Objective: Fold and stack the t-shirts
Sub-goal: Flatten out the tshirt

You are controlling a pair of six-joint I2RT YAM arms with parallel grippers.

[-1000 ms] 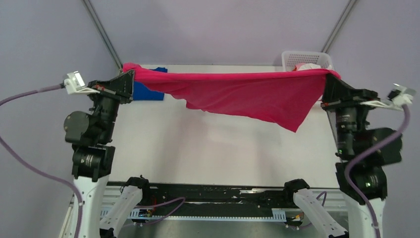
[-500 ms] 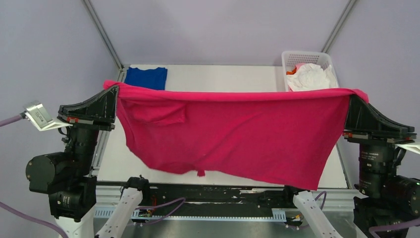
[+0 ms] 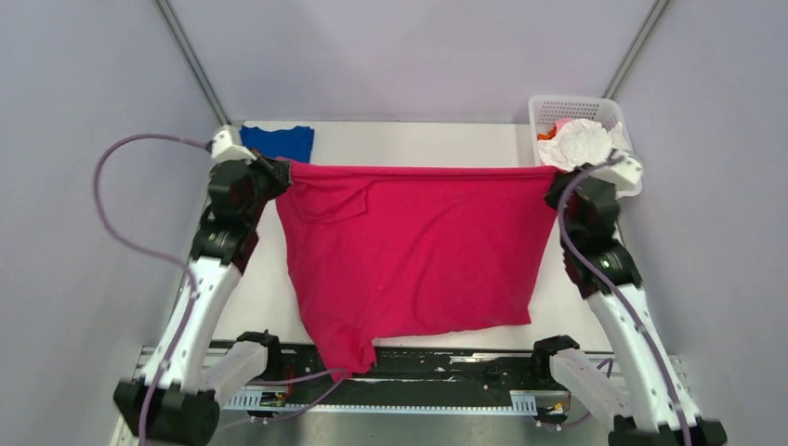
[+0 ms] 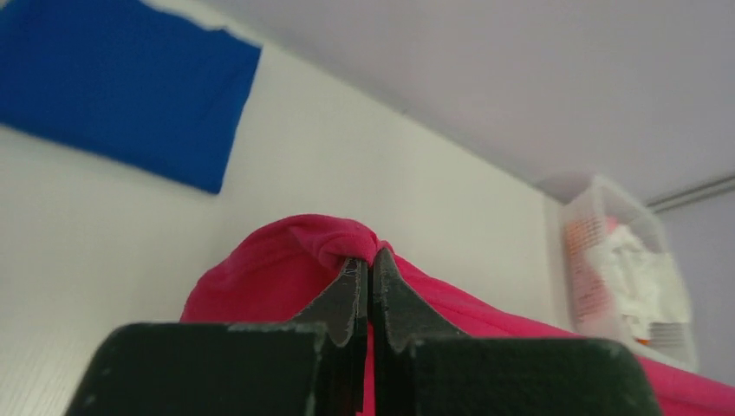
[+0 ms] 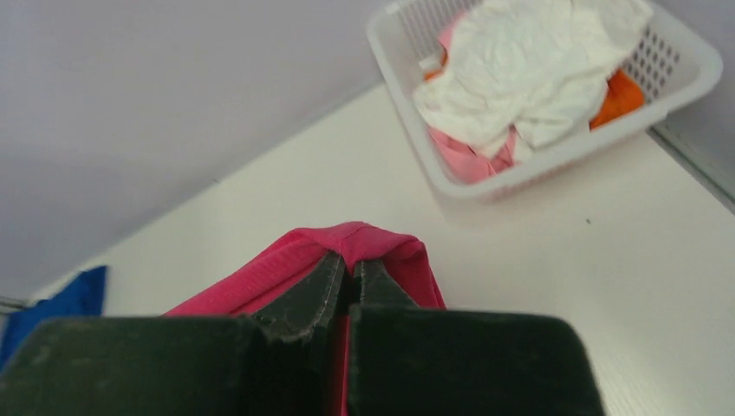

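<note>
Magenta t-shirt [image 3: 409, 251] stretched between left pincer [image 3: 282, 169] and right pincer [image 3: 553, 175], probably touching table [image 3: 418, 144]

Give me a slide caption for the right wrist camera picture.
Right hand pinching the magenta t-shirt, white basket of crumpled shirts beyond.

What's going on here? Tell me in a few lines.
The two arms are handling a magenta t-shirt. The left gripper and the right gripper are each shut on one end of its top edge, holding it stretched wide across the table, with the rest of the cloth reaching the near edge. A blue t-shirt lies flat at the far left corner. The white basket at the far right holds more crumpled shirts not yet folded.
</note>
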